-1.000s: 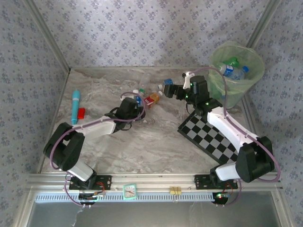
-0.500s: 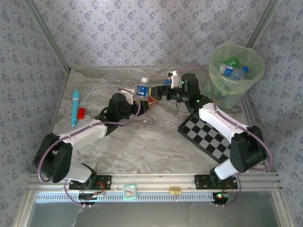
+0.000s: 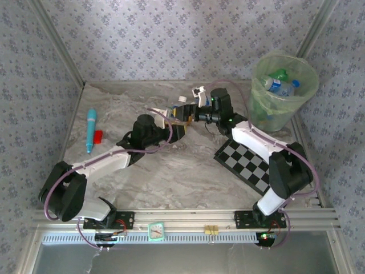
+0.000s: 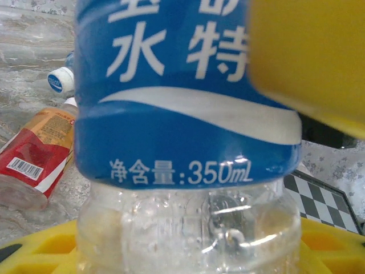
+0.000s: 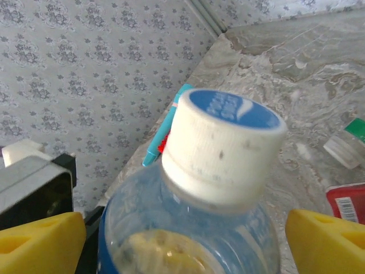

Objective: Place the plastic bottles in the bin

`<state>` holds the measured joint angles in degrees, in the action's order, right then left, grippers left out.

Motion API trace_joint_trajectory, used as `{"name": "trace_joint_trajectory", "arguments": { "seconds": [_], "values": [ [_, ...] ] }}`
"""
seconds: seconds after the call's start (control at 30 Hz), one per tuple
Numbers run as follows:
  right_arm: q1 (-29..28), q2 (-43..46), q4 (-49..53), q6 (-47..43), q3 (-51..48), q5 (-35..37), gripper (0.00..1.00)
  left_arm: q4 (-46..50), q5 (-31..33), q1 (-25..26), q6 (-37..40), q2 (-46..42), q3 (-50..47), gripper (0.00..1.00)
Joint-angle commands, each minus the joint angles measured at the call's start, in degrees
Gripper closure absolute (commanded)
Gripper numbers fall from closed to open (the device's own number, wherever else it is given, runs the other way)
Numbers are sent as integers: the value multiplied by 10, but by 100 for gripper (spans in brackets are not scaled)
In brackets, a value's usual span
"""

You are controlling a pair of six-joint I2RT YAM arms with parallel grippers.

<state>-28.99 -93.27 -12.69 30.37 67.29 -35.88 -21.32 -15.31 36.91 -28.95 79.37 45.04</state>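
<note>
Near-centre worktop (image 3: 182, 182) seen bare, back centre blocked by left arm (image 3: 108, 161) and right arm (image 3: 254, 137) meeting at a bottle (image 3: 178, 111), checkerboard (image 3: 246, 162) laid flat at right, bin (image 3: 285, 117) mouth unobstructed above.

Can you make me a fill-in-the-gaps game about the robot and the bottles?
1. The left claw is shut on a bottle whose label is ____.
2. The right claw, around that bottle's cap, is not shut but ____.
3. The bin stands at the table's far ____ corner.
4. The checkerboard is black and ____.
Missing words: blue, open, right, white.
</note>
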Motion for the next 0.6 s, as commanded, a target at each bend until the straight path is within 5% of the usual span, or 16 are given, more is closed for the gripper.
{"name": "trace_joint_trajectory", "arguments": {
  "seconds": [0.0, 0.3, 0.57],
  "values": [
    [-3, -11, -23, 15, 30, -28, 14, -30, -10, 3, 8, -9, 8, 46],
    [-1, -13, -24, 17, 33, -37, 43, -25, -5, 5, 9, -9, 7, 39],
    [4, -9, -15, 10, 32, -29, 47, -11, 29, 5, 7, -23, 2, 5]
  ]
}}
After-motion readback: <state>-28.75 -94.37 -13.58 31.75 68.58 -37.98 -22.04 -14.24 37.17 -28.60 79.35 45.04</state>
